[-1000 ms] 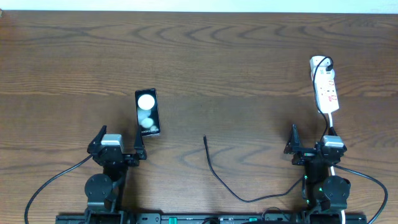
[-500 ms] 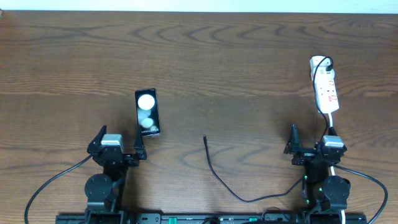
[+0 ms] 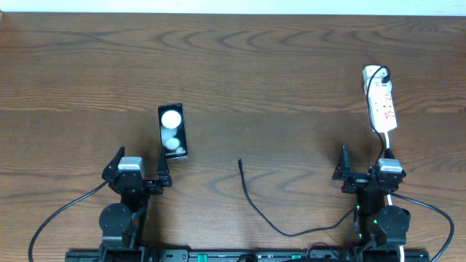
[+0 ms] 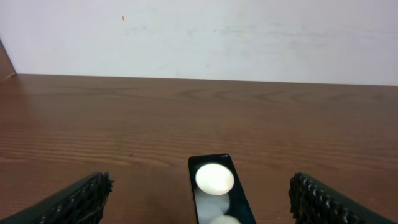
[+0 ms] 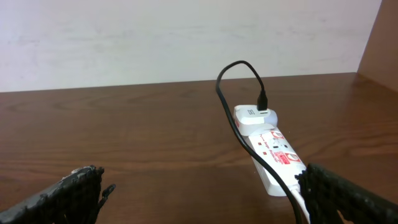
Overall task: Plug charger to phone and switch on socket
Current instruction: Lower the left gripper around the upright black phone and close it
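Observation:
The black phone (image 3: 172, 130) lies flat left of the table's middle, two white spots on its screen; it also shows in the left wrist view (image 4: 214, 190). The thin black charger cable (image 3: 255, 207) lies loose in the middle, its plug tip (image 3: 239, 160) pointing away from me and apart from the phone. The white socket strip (image 3: 381, 102) lies at the right, with a white adapter and black cable plugged in at its far end (image 5: 256, 116). My left gripper (image 3: 138, 169) is open just short of the phone. My right gripper (image 3: 362, 171) is open just short of the strip.
The strip's white cord (image 3: 393, 145) runs back toward the right arm's base. Thick black arm cables (image 3: 58, 218) loop at the near edge on both sides. A white wall (image 4: 199, 37) stands beyond the table's far edge.

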Robot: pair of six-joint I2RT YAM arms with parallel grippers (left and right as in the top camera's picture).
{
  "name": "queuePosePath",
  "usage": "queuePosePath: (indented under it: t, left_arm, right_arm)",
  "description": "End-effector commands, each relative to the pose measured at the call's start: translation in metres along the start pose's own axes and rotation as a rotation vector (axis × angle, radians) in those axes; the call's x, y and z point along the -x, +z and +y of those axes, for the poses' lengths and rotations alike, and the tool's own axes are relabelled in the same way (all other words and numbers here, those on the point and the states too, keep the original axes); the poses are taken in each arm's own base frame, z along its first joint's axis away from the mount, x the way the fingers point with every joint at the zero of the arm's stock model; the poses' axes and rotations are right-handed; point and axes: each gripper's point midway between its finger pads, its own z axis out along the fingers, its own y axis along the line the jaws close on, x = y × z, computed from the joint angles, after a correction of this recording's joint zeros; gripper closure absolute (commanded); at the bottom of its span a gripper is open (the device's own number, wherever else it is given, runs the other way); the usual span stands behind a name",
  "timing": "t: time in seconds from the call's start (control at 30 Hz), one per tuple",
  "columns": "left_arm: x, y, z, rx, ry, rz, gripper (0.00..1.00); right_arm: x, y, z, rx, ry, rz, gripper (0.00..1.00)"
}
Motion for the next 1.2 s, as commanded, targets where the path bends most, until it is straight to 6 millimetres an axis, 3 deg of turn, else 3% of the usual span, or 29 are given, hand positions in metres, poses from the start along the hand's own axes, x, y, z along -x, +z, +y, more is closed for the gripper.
queuePosePath:
  t: [0.0,0.2,0.37,0.63,0.87,1.0,1.17]
  left_arm:
    - [0.001,-0.002,0.001,0.004,-0.005,0.015,0.07]
    - [0.041,-0.012,0.001,0.009,-0.005,-0.041,0.07]
    - [0.068,-0.015,0.003,0.03,0.023,0.021,0.07]
    - [0.105,0.013,0.001,0.038,0.015,0.255,0.07]
    - [0.091,0.039,0.002,0.067,-0.026,0.695,0.07]
    - [0.071,0.054,0.001,0.067,-0.028,0.921,0.07]
    - [0.033,0.075,-0.012,0.001,-0.07,1.068,0.07]
  right_arm:
    - [0.0,0.0,0.0,-0.004,0.012,-0.004,0.01]
    - [0.0,0.0,0.0,-0.004,0.012,-0.004,0.01]
    - [0.0,0.0,0.0,-0.004,0.012,-0.004,0.01]
    - [0.0,0.0,0.0,-0.004,0.012,-0.004,0.01]
    - [0.0,0.0,0.0,-0.004,0.012,-0.004,0.01]
    - [0.0,0.0,0.0,-0.004,0.012,-0.004,0.01]
    - [0.0,0.0,0.0,-0.004,0.012,-0.004,0.01]
